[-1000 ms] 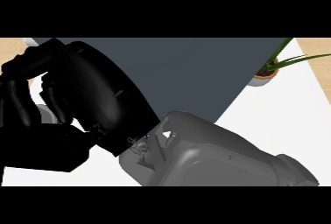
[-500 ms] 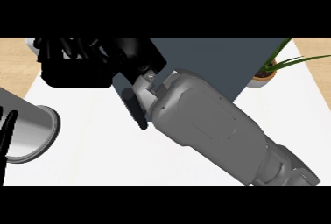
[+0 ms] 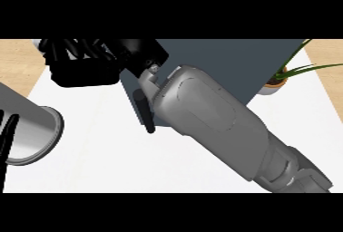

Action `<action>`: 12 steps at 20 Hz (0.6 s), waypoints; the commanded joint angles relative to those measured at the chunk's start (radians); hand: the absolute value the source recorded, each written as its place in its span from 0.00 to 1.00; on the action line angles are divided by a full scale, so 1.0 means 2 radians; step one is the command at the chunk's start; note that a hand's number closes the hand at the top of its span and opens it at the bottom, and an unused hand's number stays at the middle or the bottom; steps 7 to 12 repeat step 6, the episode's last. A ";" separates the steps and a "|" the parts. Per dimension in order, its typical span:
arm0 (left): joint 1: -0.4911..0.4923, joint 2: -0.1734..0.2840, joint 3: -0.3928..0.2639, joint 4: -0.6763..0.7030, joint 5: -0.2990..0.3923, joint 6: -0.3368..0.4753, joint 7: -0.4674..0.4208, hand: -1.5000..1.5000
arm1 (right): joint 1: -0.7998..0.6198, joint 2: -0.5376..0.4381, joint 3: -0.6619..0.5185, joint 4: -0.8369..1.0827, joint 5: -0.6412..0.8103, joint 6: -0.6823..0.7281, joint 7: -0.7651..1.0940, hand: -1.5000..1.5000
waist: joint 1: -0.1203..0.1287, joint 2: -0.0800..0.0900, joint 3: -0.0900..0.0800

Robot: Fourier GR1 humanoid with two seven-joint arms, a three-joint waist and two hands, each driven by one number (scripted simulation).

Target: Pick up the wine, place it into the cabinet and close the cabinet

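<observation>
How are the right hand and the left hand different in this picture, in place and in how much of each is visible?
The right hand is far forward at the upper left, against the dark cabinet; the left hand shows only at the left edge. The right hand is mostly seen, cut off by the top edge, with its long grey forearm behind it; of the left hand only thin fingers show beside its grey forearm end. Both hands are black.

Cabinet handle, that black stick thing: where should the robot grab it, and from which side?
Probably the lower half of the handle, coming from the view's left. It is a thin upright bar on the cabinet, so fingers can wrap across it. The right forearm lies close along its right side and crowds its top, while its left side and lower end are free.
</observation>
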 commanded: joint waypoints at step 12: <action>-0.013 -0.008 0.006 -0.001 0.003 0.010 0.007 0.00 | 0.013 -0.056 -0.029 0.089 0.030 -0.003 -0.038 1.00 | -0.020 0.022 0.016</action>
